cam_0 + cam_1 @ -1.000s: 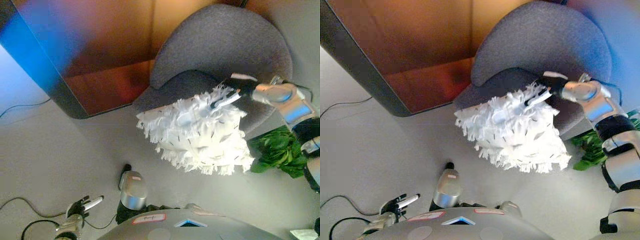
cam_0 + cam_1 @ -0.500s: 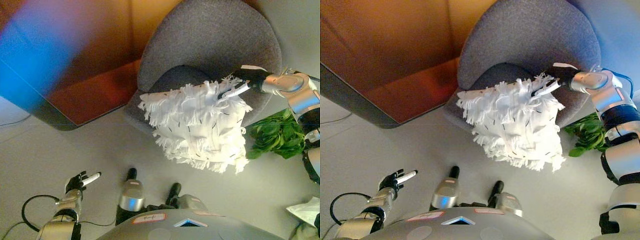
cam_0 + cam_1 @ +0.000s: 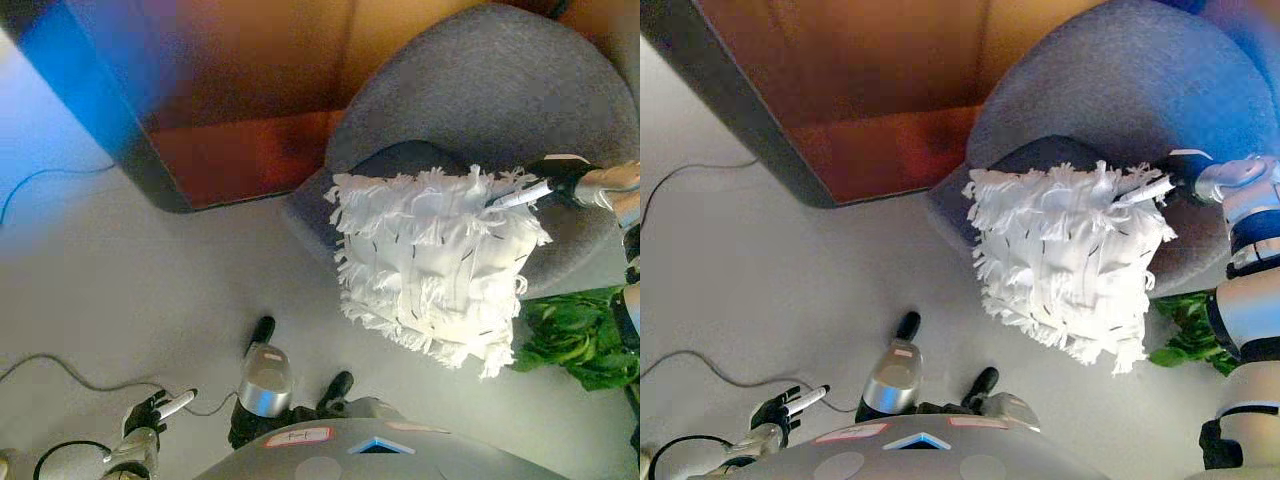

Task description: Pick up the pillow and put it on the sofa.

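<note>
Swung nearer the one grey sofa (image 3: 520, 90), the single white pillow (image 3: 435, 265) hangs pinched in the right hand (image 3: 548, 182).

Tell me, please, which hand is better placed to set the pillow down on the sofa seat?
The right hand. Its fingers already pinch the white fringed pillow at its upper corner, right over the grey sofa. The left hand hangs low by the floor, far from both.

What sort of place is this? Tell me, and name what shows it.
Probably a living room or lounge: a round grey upholstered sofa chair, a white fringed pillow held over it by the right hand, a green leafy plant beside it, and a wooden cabinet.
</note>
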### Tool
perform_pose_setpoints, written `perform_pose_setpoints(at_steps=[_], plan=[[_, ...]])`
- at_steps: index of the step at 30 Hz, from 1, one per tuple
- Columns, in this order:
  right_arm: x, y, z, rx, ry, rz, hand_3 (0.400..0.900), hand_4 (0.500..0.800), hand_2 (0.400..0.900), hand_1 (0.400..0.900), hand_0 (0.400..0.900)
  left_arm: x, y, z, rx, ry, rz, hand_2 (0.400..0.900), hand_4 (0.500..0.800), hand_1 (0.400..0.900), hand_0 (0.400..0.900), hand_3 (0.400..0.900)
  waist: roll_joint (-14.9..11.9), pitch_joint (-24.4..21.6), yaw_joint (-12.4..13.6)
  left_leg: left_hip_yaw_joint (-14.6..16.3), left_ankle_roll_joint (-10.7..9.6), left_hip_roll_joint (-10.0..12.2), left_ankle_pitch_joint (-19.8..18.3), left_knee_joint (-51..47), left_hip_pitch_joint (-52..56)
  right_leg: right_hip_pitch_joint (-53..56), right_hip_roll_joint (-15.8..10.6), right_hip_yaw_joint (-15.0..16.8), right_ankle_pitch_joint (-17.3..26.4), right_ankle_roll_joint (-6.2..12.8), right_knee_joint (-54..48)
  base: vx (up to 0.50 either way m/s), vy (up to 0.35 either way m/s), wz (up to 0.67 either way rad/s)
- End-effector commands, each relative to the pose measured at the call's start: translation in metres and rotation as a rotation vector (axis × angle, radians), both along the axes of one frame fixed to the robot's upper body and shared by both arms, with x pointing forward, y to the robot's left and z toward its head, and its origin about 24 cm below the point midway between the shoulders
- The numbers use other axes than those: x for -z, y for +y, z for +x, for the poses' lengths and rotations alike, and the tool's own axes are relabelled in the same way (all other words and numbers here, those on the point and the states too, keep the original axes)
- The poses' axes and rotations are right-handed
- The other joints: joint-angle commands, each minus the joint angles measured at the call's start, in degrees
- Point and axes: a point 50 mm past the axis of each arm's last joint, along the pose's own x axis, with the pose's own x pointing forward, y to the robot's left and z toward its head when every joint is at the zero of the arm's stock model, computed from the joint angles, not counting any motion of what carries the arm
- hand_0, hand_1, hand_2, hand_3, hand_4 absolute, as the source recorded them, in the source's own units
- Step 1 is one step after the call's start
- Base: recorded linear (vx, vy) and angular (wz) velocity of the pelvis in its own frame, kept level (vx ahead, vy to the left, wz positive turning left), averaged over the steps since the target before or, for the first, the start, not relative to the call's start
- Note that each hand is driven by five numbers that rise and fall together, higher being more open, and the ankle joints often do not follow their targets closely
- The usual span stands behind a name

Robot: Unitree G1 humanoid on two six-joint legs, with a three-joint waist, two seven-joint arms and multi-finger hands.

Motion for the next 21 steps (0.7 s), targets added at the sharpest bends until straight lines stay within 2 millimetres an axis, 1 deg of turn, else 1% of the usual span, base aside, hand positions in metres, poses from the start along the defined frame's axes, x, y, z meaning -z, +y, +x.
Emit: perform_pose_setpoints(at_steps=[1, 2, 4, 5, 10, 19, 21], plan=[[-0.089, -0.009, 0.015, 0.088, -0.299, -0.067, 0.4, 0.5, 0.4, 0.4, 0.4, -0.012, 0.02, -0.002, 0.037, -0.025, 0.059, 0.9, 0.8, 0.9, 0.9, 0.9, 1.63, -2.59, 1.79, 3.02, 1.98, -2.71, 1.5, -7.29, 3.88, -0.05, 0.4, 2.21, -0.77, 1.16, 2.3, -0.05, -0.06, 0.11], [-0.09, -0.01, 0.015, 0.102, -0.312, -0.064, 0.4, 0.5, 0.4, 0.4, 0.4, -0.012, 0.02, 0.0, 0.04, -0.03, 0.056, 0.9, 0.8, 0.9, 0.9, 0.9, 1.85, -2.42, 1.83, 2.76, 1.97, -2.68, 1.74, -7.36, 3.22, -0.49, 0.33, 1.83, -0.73, 1.15, 2.21, -0.05, -0.053, 0.1], [-0.1, -0.016, 0.014, 0.154, -0.381, -0.121, 0.4, 0.5, 0.4, 0.4, 0.4, -0.012, 0.018, 0.003, 0.046, -0.048, 0.049, 0.9, 0.8, 0.9, 0.9, 0.9, 2.49, -1.65, 2.19, 2.71, 1.79, -2.54, 1.78, -7.38, 2.78, -0.59, 0.3, 1.6, -0.85, 1.07, 1.95, -0.07, -0.02, 0.11], [-0.101, -0.018, 0.012, 0.187, -0.39, -0.132, 0.9, 0.8, 0.9, 0.9, 0.9, -0.012, 0.017, 0.004, 0.047, -0.053, 0.047, 0.9, 0.8, 0.9, 0.9, 0.9, 2.79, -1.51, 2.27, 2.64, 1.78, -2.54, 1.75, -7.41, 2.57, -0.76, 0.23, 1.5, -0.9, 1.12, 1.94, -0.08, 0.014, 0.09], [-0.105, -0.025, 0.008, 0.212, -0.368, -0.177, 0.9, 0.8, 0.9, 0.9, 0.9, -0.013, 0.017, 0.009, 0.053, -0.061, 0.041, 0.9, 0.8, 0.9, 0.9, 0.9, 3.32, -1.41, 2.07, 2.55, 1.75, -2.49, 1.83, -7.53, 2.56, -0.96, 0.19, 1.24, -0.9, 1.14, 1.92, -0.05, 0.015, 0.03], [-0.1, -0.04, -0.003, 0.252, -0.283, -0.271, 0.9, 0.8, 0.9, 0.9, 0.9, -0.009, 0.013, 0.001, 0.069, -0.02, 0.038, 0.9, 0.8, 0.9, 0.9, 0.9, 2.71, -3.8, 1.42, 2.73, 2.25, -2.77, 0.39, -7.55, 6.45, 1.73, 0.58, 1.65, -1.53, 0.85, 2.11, 0.05, 0.023, -0.05], [-0.1, -0.043, -0.006, 0.27, -0.273, -0.274, 0.9, 0.8, 0.9, 0.9, 0.9, -0.01, 0.014, 0.002, 0.068, -0.02, 0.042, 0.9, 0.8, 0.9, 0.9, 0.9, 2.47, -4.15, 1.11, 2.73, 2.33, -2.84, 0.41, -7.55, 6.36, 1.69, 0.62, 1.67, -1.39, 0.91, 1.94, -0.01, -0.001, -0.02]])
